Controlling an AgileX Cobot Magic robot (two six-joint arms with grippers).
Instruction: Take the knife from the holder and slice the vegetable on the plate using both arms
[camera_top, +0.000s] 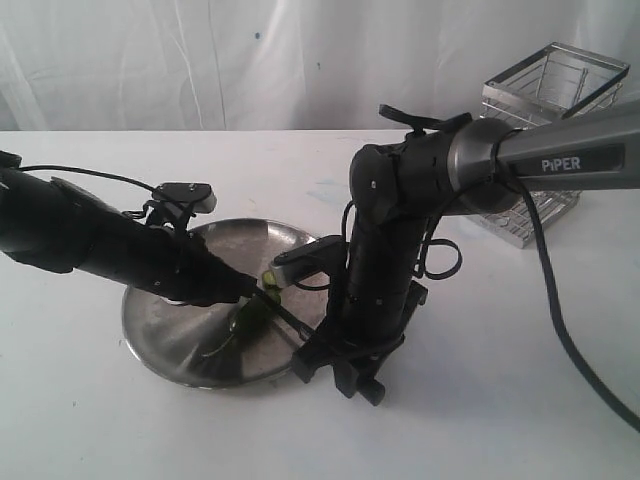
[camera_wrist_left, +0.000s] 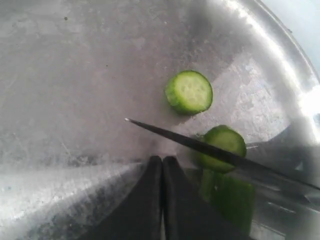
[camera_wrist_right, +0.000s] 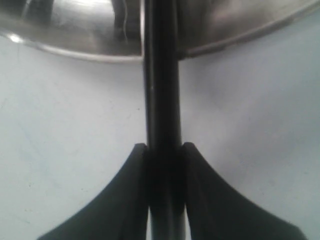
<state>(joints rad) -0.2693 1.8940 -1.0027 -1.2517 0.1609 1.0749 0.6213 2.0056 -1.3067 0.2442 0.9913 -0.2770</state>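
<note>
**Knife (camera_wrist_left: 200, 145) poised across the vegetable (camera_wrist_left: 227, 142) on the plate (camera_wrist_left: 75, 75)**

The knife handle is grasped in the right pincer (camera_wrist_right: 162, 150). The left pincer (camera_wrist_left: 162, 162) is clenched on nothing, with the vegetable just beside its tips and a cut slice (camera_wrist_left: 189, 91) lying beyond them. The blade is best pressed straight down, kept clear of the left pincer, and the vegetable steadied first.
</note>
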